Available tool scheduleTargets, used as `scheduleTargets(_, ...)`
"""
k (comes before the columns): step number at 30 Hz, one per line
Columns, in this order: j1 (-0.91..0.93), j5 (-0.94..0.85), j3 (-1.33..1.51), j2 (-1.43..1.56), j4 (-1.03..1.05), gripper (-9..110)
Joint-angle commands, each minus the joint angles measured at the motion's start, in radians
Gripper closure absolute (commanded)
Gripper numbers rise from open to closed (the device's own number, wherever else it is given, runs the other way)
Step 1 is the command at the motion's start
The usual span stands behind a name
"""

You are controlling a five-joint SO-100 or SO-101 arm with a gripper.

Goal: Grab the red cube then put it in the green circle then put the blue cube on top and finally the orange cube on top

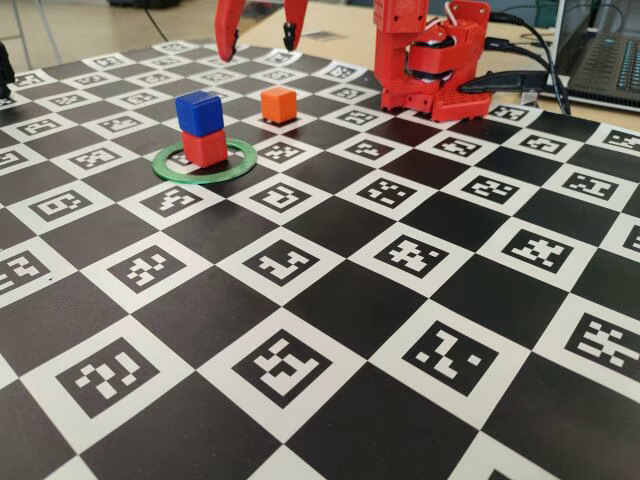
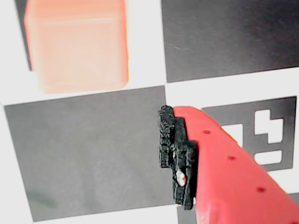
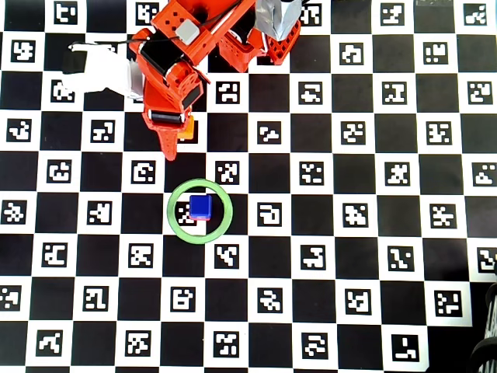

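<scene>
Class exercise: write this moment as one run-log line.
stack: blue cube on red cube inside green circle | orange cube on board, not gripped | claw open above it

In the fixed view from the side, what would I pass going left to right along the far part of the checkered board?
Green circle holding the red cube with the blue cube stacked on it → orange cube → the arm's red base. The claw hangs open above, behind the cubes.
</scene>
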Motion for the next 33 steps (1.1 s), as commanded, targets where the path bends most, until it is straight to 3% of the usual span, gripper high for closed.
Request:
scheduleTargets(1, 0.008, -0.005, 0.037, 0.094, -0.049, 57)
scheduleTargets(25, 0.017, 0.011, 0.337, 0.025, -0.417, 56)
scheduleTargets(33, 0.009, 0.009, 0.336, 0.005, -0.436, 56)
